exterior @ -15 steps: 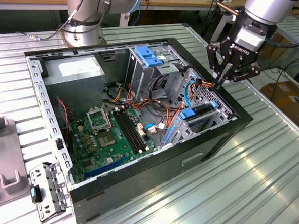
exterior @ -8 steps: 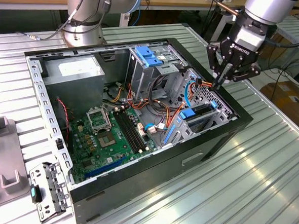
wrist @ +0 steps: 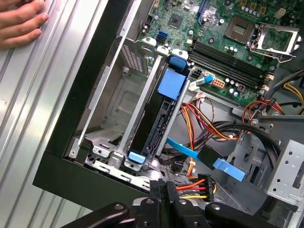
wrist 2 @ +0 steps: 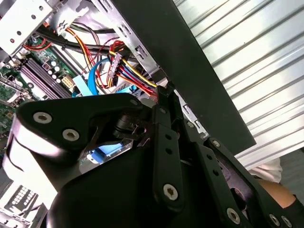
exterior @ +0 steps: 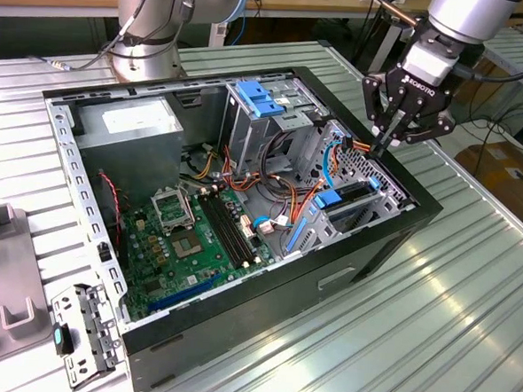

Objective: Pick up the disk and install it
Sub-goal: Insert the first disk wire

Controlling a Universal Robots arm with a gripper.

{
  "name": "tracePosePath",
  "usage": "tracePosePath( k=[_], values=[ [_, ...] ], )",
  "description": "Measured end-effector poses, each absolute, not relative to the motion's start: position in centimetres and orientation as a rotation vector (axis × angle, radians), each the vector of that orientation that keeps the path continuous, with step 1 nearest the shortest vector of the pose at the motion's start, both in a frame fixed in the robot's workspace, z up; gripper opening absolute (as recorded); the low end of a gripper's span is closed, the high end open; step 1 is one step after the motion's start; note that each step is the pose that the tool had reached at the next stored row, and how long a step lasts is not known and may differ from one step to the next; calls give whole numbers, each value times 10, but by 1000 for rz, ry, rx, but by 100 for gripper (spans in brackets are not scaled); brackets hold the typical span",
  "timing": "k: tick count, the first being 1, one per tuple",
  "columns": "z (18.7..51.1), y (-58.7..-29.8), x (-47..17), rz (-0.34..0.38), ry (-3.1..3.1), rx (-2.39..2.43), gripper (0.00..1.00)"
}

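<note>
White lettering runs across the block above the hand point(exterior: 382, 143) in the exterior view. Far from the hand, at the other end of the case point(exterior: 391, 248), the grey power supply point(exterior: 128, 121) carries a white sticker whose print is too small to make out. No label shows on the disk, which stands on edge.

The hand's two black fingers are almost closed and most likely grip something thin. In the exterior view the hand hangs just over the case's rim, tips pointing down into the drive cage. In the first wrist view the almost closed tips point(wrist: 162, 186) sit just beside a black connector point(wrist: 204, 183) with red, yellow and orange wires; whether they touch it I cannot tell.

The disk point(exterior: 358, 193) is just below the hand, seated in the bay between two metal rails. In the first wrist view its black body point(wrist: 159, 118) runs away from the fingertips, with a blue tab point(wrist: 171, 83) at the far end and a smaller blue clip point(wrist: 136, 156) at the near end. A blue ribbon cable point(wrist: 190, 152) crosses beside it, near the hand.

Beyond the disk lies the green motherboard point(wrist: 223, 42). A person's fingers point(wrist: 28, 21) rest on the ribbed metal surface point(exterior: 431, 331) outside the case wall, well apart from the hand.
</note>
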State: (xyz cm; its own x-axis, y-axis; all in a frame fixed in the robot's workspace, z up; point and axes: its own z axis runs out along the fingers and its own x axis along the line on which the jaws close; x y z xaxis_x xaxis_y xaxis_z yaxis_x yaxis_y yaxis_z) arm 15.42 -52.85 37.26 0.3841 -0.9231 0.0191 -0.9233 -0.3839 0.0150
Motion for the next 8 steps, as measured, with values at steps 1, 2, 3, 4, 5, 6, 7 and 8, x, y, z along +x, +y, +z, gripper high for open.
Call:
tracePosePath(
  k=[1, 2, 3, 4, 5, 6, 7, 8],
  values=[
    [373, -529, 154, 12, -1731, 2594, 16],
    [373, -529, 154, 12, -1731, 2594, 16],
    [373, -528, 154, 12, -1732, 2594, 16],
    [373, -528, 154, 12, -1739, 2589, 16],
    [373, -528, 153, 12, -1752, 2580, 16],
    [373, -528, 150, 12, -1756, 2577, 16],
    [373, -528, 146, 13, -1757, 2577, 16],
    [373, -528, 144, 14, -1757, 2577, 16]
  ],
)
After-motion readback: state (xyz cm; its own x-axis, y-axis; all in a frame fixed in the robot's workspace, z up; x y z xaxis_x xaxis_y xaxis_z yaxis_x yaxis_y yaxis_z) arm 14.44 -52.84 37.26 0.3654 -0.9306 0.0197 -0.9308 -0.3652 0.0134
